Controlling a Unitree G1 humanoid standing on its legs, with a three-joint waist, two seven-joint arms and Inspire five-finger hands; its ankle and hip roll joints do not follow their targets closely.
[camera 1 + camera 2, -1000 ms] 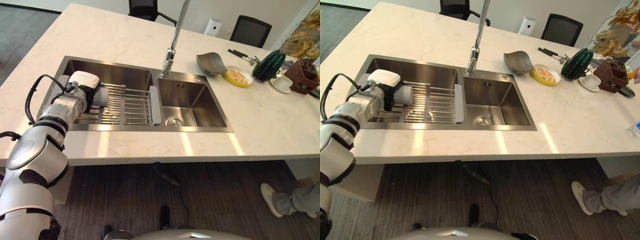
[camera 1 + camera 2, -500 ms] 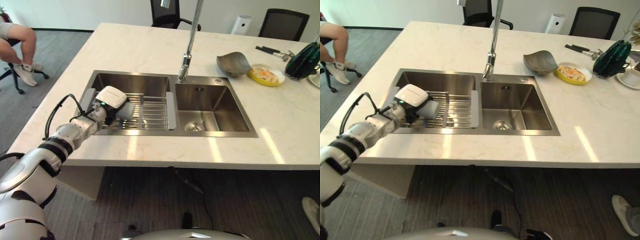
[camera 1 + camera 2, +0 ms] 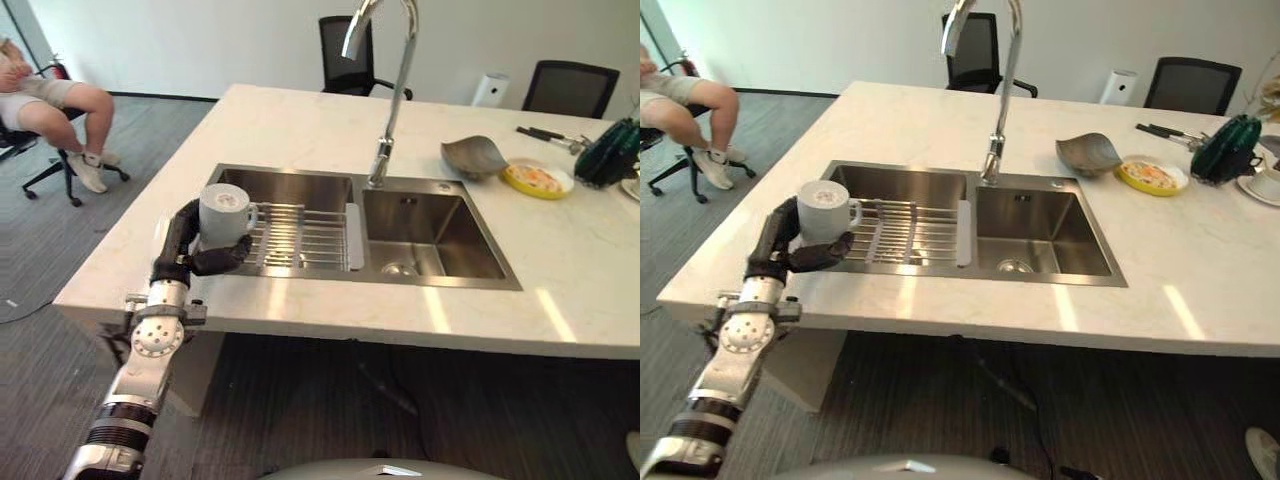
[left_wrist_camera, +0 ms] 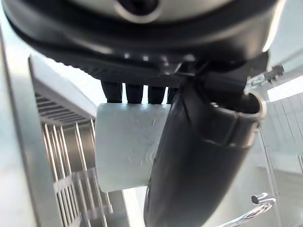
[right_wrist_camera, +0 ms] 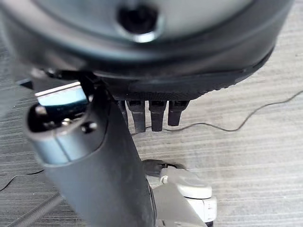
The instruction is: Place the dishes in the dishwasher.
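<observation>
Upside down, the mug (image 3: 224, 213) sits clasped in the left hand (image 3: 196, 253).

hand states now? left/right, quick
Left hand: shut on the white mug, held above the sink rack.
Right hand: open, holding nothing, over the floor.

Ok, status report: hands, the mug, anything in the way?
Left hand shut on white mug, held upside down above the sink rack. Right hand empty, fingers relaxed, over the floor. Nothing blocking.
</observation>
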